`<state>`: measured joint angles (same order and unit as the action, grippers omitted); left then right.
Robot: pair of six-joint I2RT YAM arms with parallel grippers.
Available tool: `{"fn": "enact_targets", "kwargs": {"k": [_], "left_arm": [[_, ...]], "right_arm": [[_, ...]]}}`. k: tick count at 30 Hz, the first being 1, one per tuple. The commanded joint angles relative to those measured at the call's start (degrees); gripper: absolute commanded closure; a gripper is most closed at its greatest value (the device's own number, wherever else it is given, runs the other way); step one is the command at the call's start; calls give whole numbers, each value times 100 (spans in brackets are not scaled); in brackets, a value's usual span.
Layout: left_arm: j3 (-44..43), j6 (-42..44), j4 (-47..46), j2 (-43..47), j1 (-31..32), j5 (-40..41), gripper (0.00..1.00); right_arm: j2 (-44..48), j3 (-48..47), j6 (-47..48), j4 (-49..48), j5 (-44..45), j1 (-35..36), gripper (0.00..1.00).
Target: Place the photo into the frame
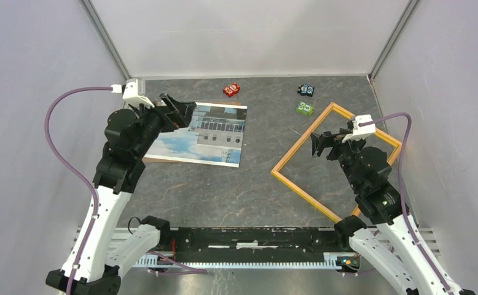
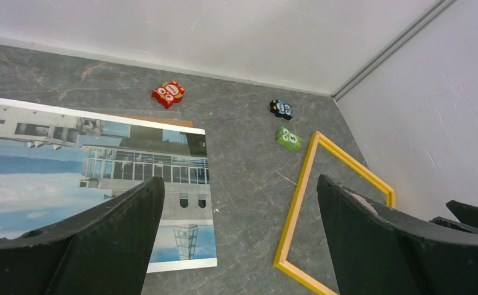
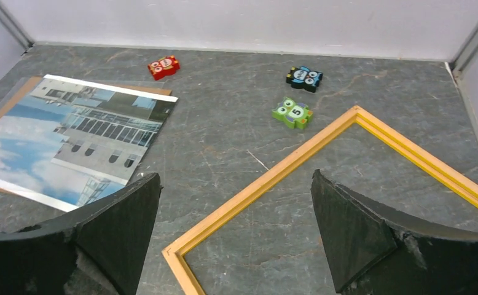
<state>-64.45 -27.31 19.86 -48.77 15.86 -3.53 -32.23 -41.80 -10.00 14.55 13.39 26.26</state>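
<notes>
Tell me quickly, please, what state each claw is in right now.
Left claw: open, holding nothing.
Right claw: open, holding nothing.

The photo (image 2: 70,160) hides most of what seems a brown board (image 2: 169,120).

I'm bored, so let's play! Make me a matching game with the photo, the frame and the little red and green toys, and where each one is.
1 photo
2 frame
3 red toy
4 green toy

A by the frame's far corner
B on a brown board
C on the right, nothing inside it
D by the back wall, past the photo

Pairs: 1-B, 2-C, 3-D, 4-A
</notes>
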Motion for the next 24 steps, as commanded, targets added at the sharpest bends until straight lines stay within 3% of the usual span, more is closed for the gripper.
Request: {"fn": "enact_targets", "kwargs": {"k": [1,4,8,13,19,24], "left_arm": [[-61,141,146,112,5,340,0],[-58,233,315,17,3,150,0],[-85,428,538,-308,3,-750,0],[-46,411,804,-965,44,-1856,0],[206,419,1025,-1440,850,-1727,0],[740,126,575,-1428,1404,-1685,0]], "right_arm": [[-154,-124,9,182,594,18,2],[-369,5,-192,397,883,19,2],[-762,468,-529,253,879,18,2],[-1712,557,-1171,-1,192,13,2],[-2771,663,-1717,-1,-231,-23,2],[-3190,849,-1825,-252,-998,-176,2]]}}
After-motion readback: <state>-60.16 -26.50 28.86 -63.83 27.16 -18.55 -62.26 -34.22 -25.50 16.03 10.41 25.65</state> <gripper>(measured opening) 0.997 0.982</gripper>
